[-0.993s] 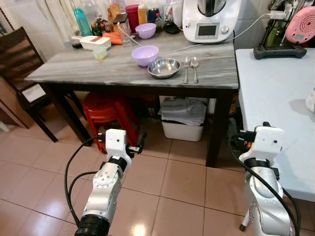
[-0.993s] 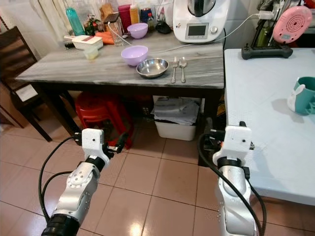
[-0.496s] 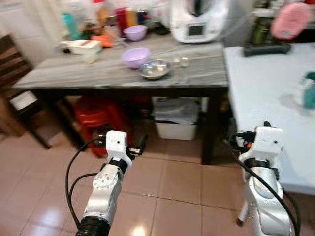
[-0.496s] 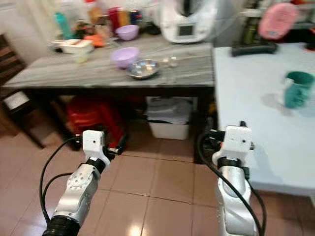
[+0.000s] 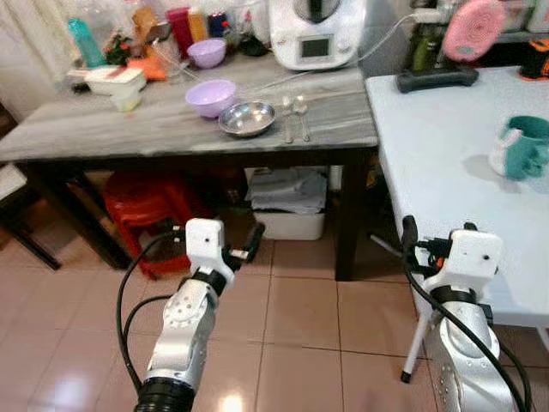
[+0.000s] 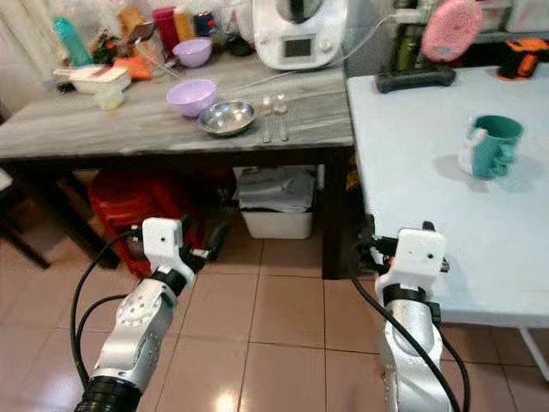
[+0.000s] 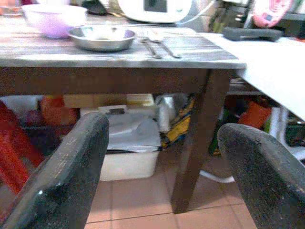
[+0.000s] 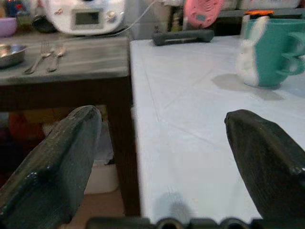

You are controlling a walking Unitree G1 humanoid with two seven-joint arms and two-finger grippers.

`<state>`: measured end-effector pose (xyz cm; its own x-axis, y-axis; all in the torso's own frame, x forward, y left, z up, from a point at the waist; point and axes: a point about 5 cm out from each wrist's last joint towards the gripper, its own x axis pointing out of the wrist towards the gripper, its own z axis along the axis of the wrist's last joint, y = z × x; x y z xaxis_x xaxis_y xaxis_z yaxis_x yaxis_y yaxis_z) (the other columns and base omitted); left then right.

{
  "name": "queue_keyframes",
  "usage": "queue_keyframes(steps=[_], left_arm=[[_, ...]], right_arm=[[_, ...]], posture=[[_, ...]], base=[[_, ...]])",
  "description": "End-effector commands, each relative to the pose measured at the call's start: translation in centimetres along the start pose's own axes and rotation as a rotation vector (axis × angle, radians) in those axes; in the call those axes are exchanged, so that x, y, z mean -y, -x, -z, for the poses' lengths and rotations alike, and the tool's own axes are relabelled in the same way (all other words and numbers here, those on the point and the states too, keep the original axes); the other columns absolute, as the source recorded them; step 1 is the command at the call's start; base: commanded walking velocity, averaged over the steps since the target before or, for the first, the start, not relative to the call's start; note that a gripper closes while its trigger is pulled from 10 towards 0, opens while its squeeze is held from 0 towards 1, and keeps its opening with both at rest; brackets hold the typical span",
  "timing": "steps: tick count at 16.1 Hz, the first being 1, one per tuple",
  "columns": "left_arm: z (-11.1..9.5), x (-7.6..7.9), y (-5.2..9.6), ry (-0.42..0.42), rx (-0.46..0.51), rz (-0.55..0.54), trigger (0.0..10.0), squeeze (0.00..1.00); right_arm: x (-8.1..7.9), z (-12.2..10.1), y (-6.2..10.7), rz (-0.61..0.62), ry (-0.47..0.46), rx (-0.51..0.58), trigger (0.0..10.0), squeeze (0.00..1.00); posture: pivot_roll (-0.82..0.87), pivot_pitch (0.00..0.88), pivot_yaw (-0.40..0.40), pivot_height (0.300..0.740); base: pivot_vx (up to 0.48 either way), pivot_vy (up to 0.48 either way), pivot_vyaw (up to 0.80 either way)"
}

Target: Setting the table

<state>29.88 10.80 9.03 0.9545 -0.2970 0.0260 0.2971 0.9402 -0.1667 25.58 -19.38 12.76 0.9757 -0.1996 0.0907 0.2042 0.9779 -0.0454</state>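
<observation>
View has swung right vs. a sec ago: teal mug [image 6: 492,146] now on white counter [image 6: 429,197]. Purple bowl [image 5: 211,97], steel bowl [image 5: 246,118], fork & spoon [image 5: 294,116] on grey counter [image 5: 129,133]. Left gripper [image 7: 162,157] & right gripper [image 8: 162,157] low, fingers wide, holding nothing.

The bottles [image 5: 129,21] at the far edge of the grey surface [image 5: 154,120] are close to the frame's top. The red stool [image 5: 141,202] beneath is partly hidden by that surface. The white surface [image 6: 446,197] runs off the right edge.
</observation>
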Motion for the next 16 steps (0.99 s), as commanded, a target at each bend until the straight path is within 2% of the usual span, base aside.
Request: queue_keyframes(steps=[1, 4, 8, 13, 16], left_arm=[[-0.1, -0.8, 0.4, -0.01, -0.005, -0.036, 10.0, 0.0], [0.4, -0.9, 0.9, 0.006, -0.024, -0.062, 10.0, 0.0], [1.0, -1.1, 1.7, 0.048, -0.033, -0.13, 10.0, 0.0], [0.6, -1.5, 1.9, 0.029, -0.029, -0.136, 10.0, 0.0], [0.4, -1.3, 1.4, 0.022, -0.03, -0.112, 10.0, 0.0]], right_arm=[[-0.9, 0.0, 0.1, -0.037, -0.024, -0.009, 10.0, 0.0], [-1.6, 0.1, -0.1, -0.085, -0.026, -0.025, 10.0, 0.0], [-2.8, 0.0, -1.3, -0.186, -0.019, -0.041, 10.0, 0.0], [-3.1, 0.1, -1.2, -0.191, -0.033, -0.051, 10.0, 0.0], [-2.8, 0.2, -0.9, -0.172, -0.039, -0.052, 10.0, 0.0]], posture=[[-0.2, 0.023, 0.124, 0.74], [-0.17, 0.021, 0.086, 0.74], [-0.13, 0.01, 0.026, 0.74], [-0.13, 0.01, 0.035, 0.74], [-0.14, 0.009, 0.054, 0.74]], base=[[0.0, 0.0, 0.0], [0.0, 0.0, 0.0], [0.0, 0.0, 0.0], [0.0, 0.0, 0.0], [0.0, 0.0, -0.74]])
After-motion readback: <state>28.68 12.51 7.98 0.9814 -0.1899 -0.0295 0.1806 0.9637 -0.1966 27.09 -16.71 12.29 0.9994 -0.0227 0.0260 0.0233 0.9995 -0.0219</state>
